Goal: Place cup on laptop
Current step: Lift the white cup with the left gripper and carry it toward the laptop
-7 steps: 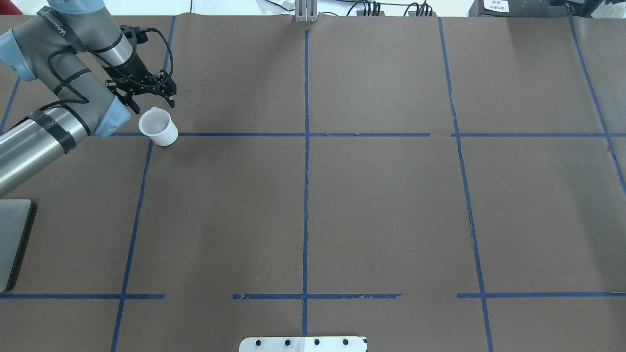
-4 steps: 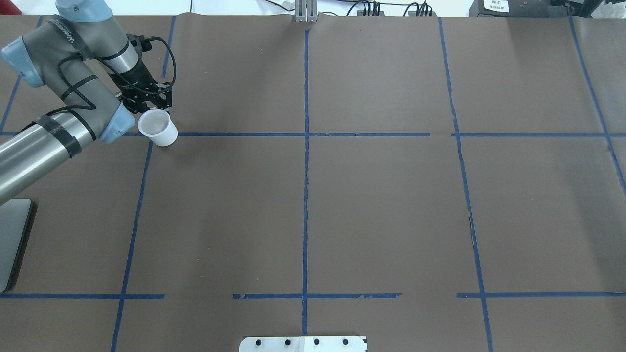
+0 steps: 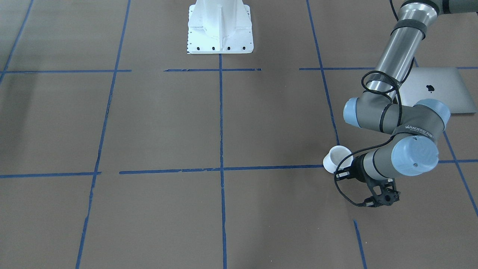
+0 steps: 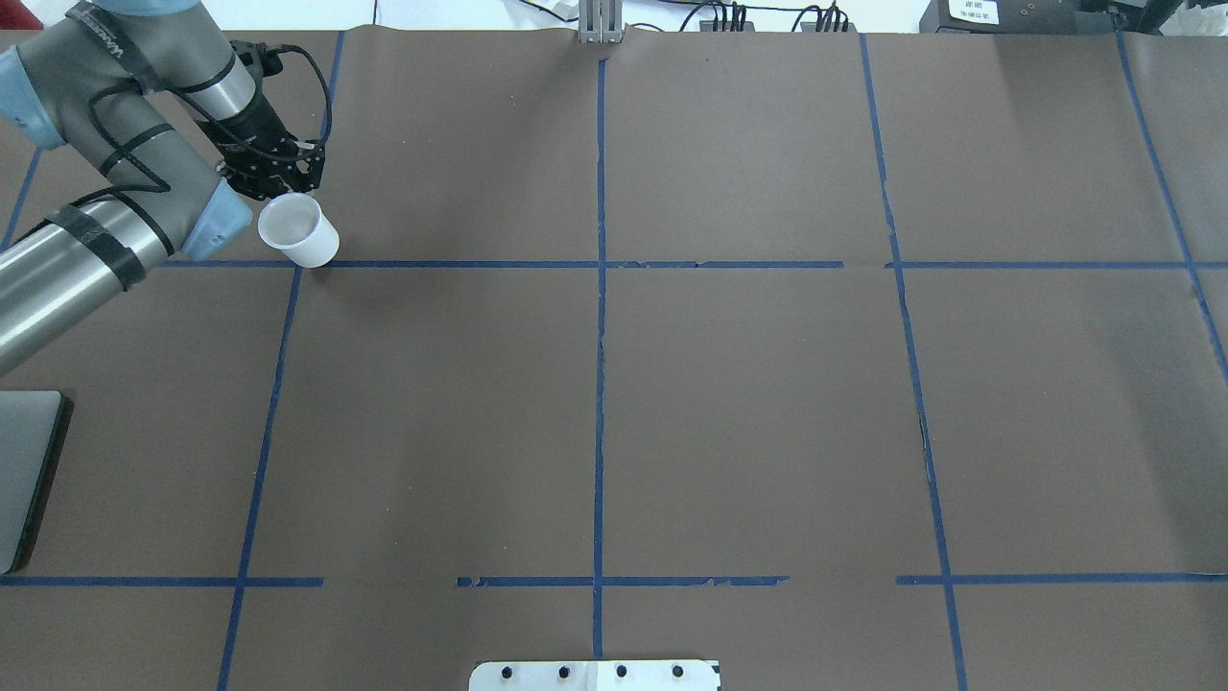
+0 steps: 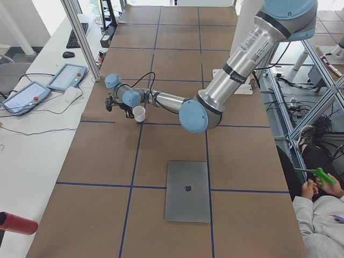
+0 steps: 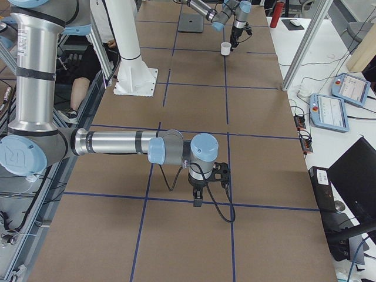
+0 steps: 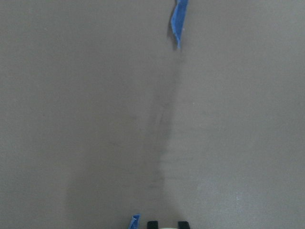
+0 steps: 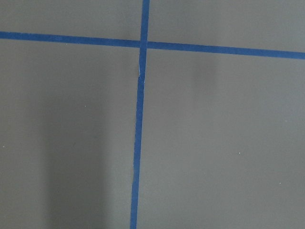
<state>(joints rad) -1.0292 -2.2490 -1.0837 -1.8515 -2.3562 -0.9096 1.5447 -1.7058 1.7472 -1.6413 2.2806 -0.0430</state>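
Observation:
The small white cup [image 4: 297, 230] is upright at the table's far left, beside a blue tape crossing; it also shows in the front view [image 3: 336, 158] and the left side view [image 5: 139, 113]. My left gripper [image 4: 291, 195] is shut on the cup at its far rim and seems to hold it just above the paper. In the left wrist view two dark fingertips [image 7: 152, 223] flank a sliver of white. The silver laptop [image 3: 437, 89] lies closed near the robot's left side, with only its edge in the overhead view [image 4: 24, 470]. My right gripper [image 6: 197, 197] hangs over bare paper; I cannot tell whether it is open or shut.
Brown paper with a blue tape grid covers the table. The white robot base plate [image 3: 220, 28] stands at the near middle edge. Teach pendants [image 5: 67, 77] and a red bottle [image 5: 16, 223] lie on a side table. A seated person [image 5: 320, 209] is beside the robot.
My left gripper came down onto the cup's far rim and closed on it. The cup has since shifted left and away from the robot with the gripper.

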